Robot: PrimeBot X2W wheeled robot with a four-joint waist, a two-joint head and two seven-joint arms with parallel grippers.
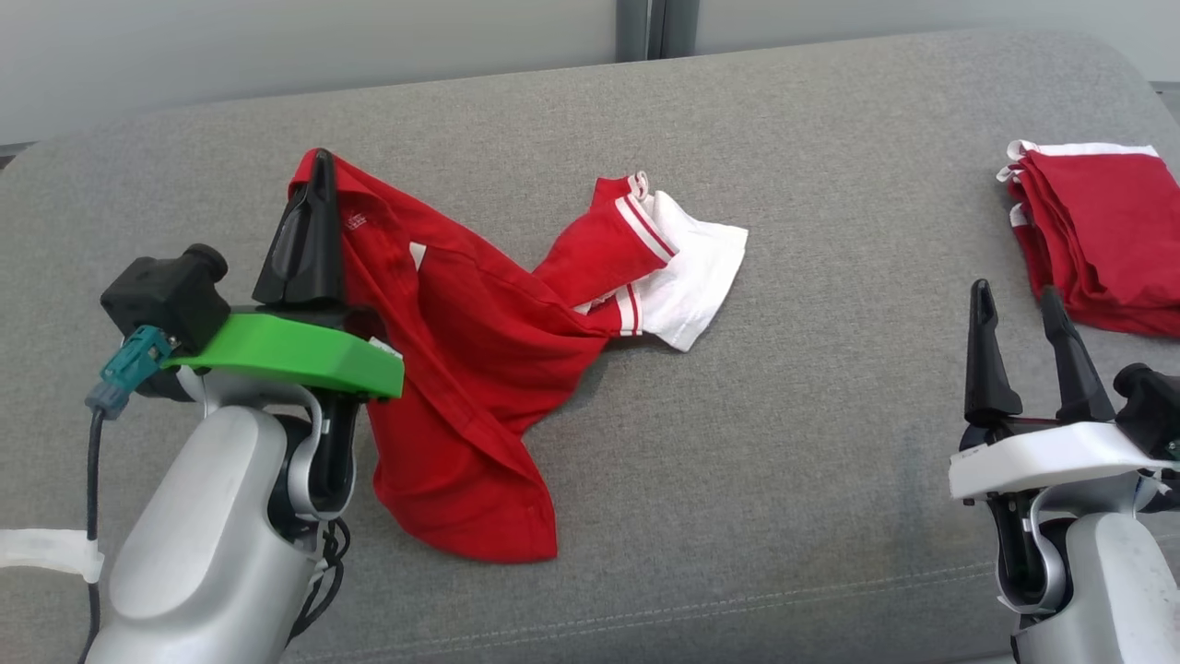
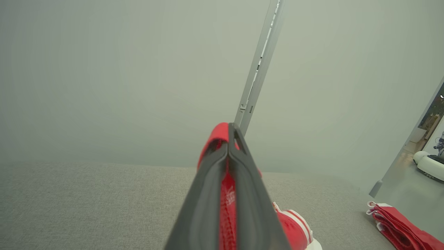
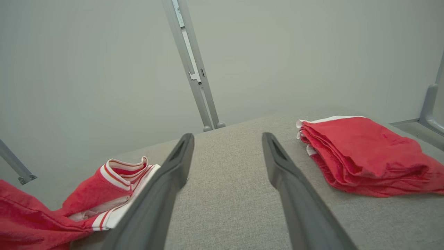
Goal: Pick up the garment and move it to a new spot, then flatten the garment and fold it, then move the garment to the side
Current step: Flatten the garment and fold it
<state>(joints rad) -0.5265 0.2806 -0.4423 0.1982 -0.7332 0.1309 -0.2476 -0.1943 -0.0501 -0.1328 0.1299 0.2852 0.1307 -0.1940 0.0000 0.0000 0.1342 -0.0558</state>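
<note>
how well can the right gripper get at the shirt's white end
Probably yes: the right gripper is open and empty, and only grey cushion lies between it and the shirt's white end; the folded garments sit on its other side.

Red short-sleeved garment with white striped sleeves (image 1: 479, 369), sprawled mid-way along the grey fabric cushion (image 1: 784, 415). Its edge toward the cushion's left end vanishes behind the green plate (image 1: 295, 355) of the left gripper (image 1: 320, 164). White print near the collar, too small to read. From the left wrist, the pinched dark fingers (image 2: 204, 208) cover nearly all of it, leaving a red sliver between them, some red by their tips and a striped sleeve to their right. At the cushion's right end, the folded red-and-white stack (image 1: 1097, 240) is cut off by the head view's edge.
</note>
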